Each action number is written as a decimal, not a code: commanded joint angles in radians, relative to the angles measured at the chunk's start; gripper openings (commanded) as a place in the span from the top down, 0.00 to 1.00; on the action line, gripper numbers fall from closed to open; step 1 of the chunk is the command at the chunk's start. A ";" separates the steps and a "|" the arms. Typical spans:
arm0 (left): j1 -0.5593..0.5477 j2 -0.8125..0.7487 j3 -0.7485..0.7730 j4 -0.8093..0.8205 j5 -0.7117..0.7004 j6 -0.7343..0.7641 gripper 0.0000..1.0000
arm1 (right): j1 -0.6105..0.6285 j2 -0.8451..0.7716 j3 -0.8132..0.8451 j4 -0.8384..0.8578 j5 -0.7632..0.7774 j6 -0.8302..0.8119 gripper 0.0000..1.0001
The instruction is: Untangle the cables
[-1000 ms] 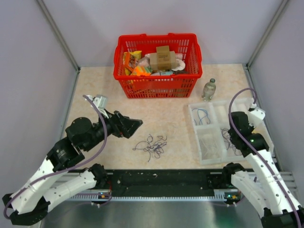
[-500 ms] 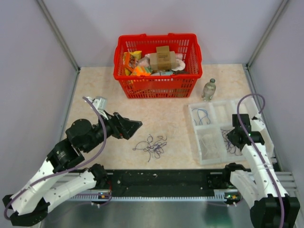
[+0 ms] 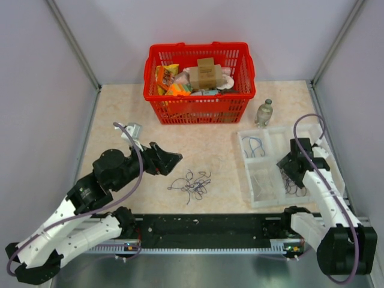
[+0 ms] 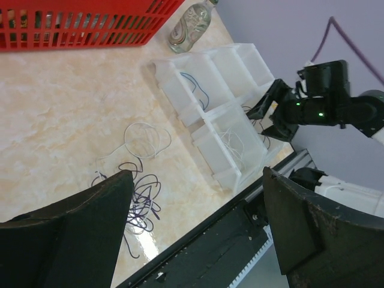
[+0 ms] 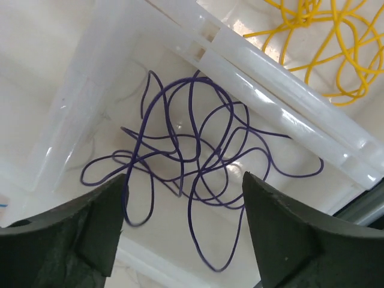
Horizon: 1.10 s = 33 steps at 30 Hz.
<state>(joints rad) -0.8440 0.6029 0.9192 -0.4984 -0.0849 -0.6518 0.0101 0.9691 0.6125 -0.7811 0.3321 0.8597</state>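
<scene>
A tangle of dark purple and white cables (image 3: 191,183) lies on the table near the front edge; the left wrist view shows its purple cable loops (image 4: 141,198) and a white cable loop (image 4: 147,138). My left gripper (image 3: 172,159) (image 4: 197,174) hangs open just left of the tangle, holding nothing. A clear tray (image 3: 259,204) (image 5: 270,102) holds a blue cable (image 3: 255,146), a white cable (image 4: 237,141), a yellow cable (image 5: 324,36) and a purple cable (image 5: 198,162), each in its own compartment. My right gripper (image 3: 287,164) (image 5: 185,177) stands open above the loose purple cable.
A red basket (image 3: 198,111) (image 4: 90,30) with packets and a cardboard box stands at the back. A small bottle (image 3: 264,113) (image 4: 191,24) stands between basket and tray. A black rail (image 3: 204,225) runs along the near edge. Grey walls close both sides.
My right gripper was shut and now stands open over the tray, and its arm has swung a little left. My left arm has shifted slightly forward.
</scene>
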 commanded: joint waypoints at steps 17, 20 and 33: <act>0.003 0.452 -0.076 0.080 0.198 0.135 0.27 | 0.678 0.001 0.423 -0.077 -0.011 -0.306 0.08; 0.003 0.504 -0.080 0.078 0.201 0.133 0.39 | 0.810 0.106 0.376 0.110 -0.229 -0.358 0.20; 0.002 0.615 -0.174 0.215 0.295 0.155 0.53 | 0.844 0.144 -0.074 0.924 -0.705 -0.133 0.61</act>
<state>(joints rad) -0.8440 1.1919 0.7418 -0.3515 0.1696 -0.5297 0.8501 1.1130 0.5682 -0.1402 -0.2504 0.6670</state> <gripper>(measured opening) 0.508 0.394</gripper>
